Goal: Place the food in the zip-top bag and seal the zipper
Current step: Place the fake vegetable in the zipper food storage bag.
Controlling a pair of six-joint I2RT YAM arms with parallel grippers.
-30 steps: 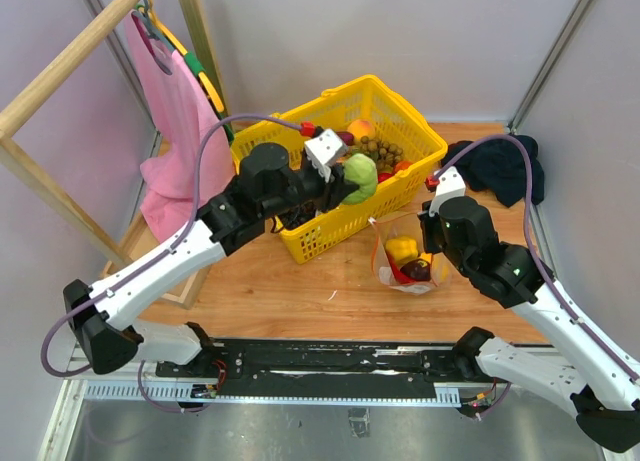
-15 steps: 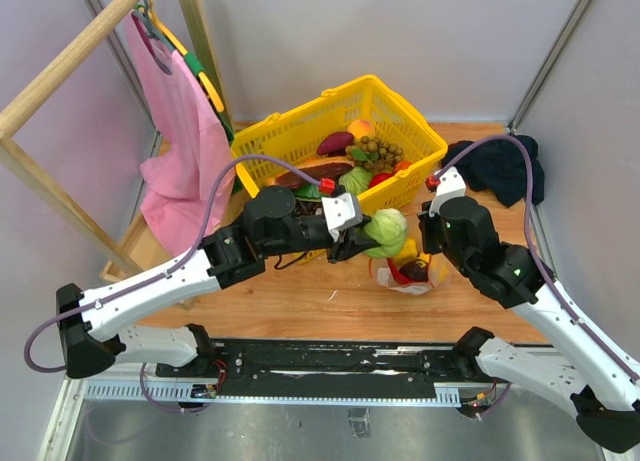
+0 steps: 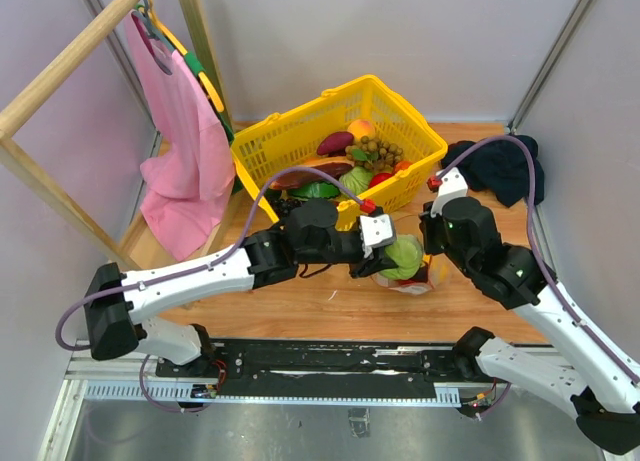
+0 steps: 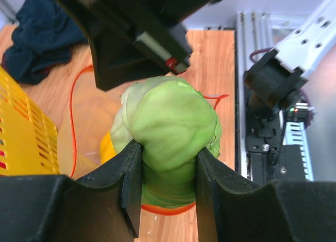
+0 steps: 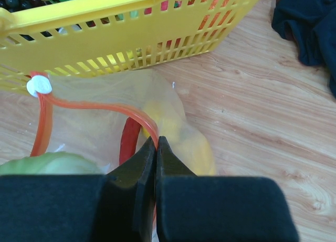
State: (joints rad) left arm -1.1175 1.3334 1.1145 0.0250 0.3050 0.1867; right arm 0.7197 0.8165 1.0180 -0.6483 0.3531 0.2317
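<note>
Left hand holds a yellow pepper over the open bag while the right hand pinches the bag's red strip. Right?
Not quite. The left hand holds a green cabbage, not a yellow pepper; the left wrist view shows it. It is over the open bag, and the right hand pinches the red strip.

The top external view looks down from high behind the robot over the whole tabletop (image 3: 290, 301). The left wrist view sits close behind the left pincer (image 4: 168, 153), facing the green cabbage (image 4: 173, 113). The right wrist view hangs close above the zipper (image 5: 94, 106). All three share the zip-top bag (image 5: 89, 134).
</note>
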